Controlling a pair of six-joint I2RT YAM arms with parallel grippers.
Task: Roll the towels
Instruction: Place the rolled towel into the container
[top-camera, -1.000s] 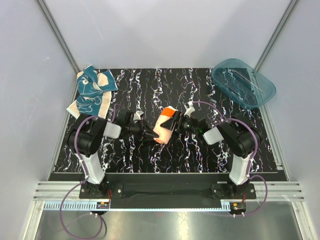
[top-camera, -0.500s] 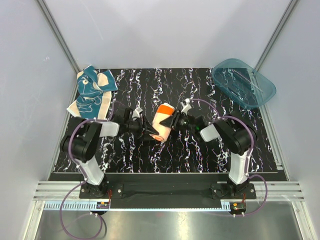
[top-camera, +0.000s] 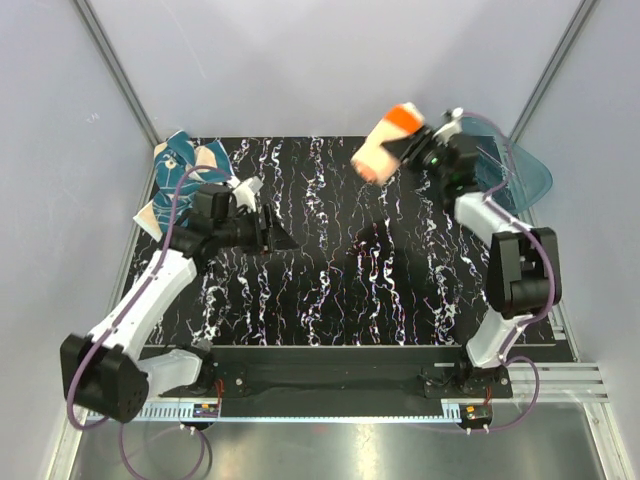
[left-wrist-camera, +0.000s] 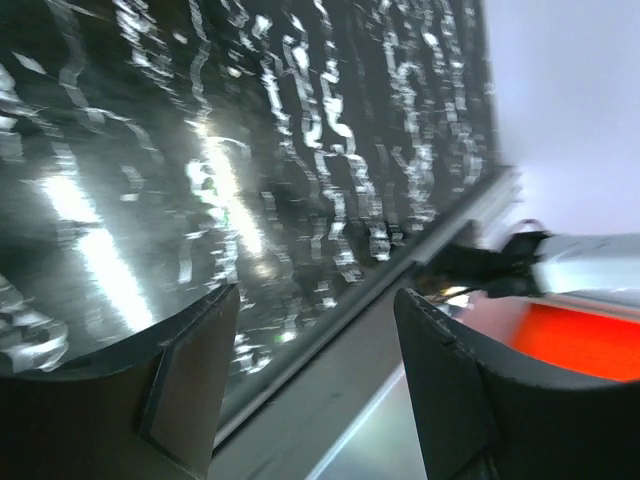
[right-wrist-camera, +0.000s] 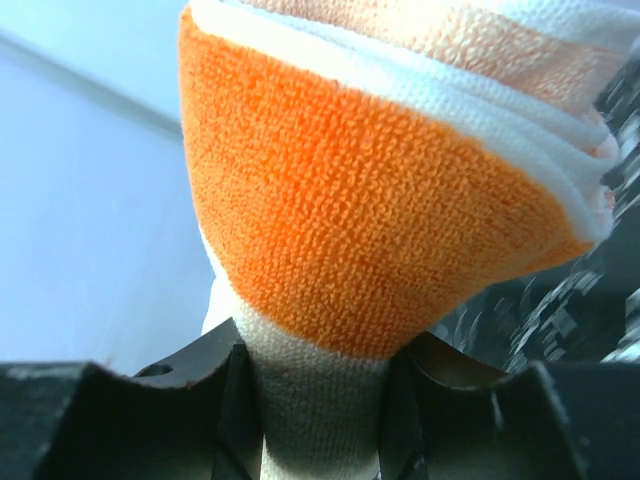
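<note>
Near us, the left end effector (top-camera: 282, 238) hangs partly open over the surface (top-camera: 330, 290), with nothing in it. Beyond it, the teal towel (top-camera: 182, 183) lies unrolled at the far left corner. Far right, the right end effector (top-camera: 412, 145) pinches the rolled orange towel (top-camera: 385, 145), lifted beside the tub (top-camera: 525, 180).

The right claw (top-camera: 408, 150) lifted the orange towel (top-camera: 383, 148); left claw (top-camera: 278, 233) released.

Left wrist view motion-blurred, mat (left-wrist-camera: 250, 150) smeared; tub (top-camera: 535, 180) half hidden behind right arm (top-camera: 478, 208); orange towel (right-wrist-camera: 380, 200) cropped at top edge.
</note>
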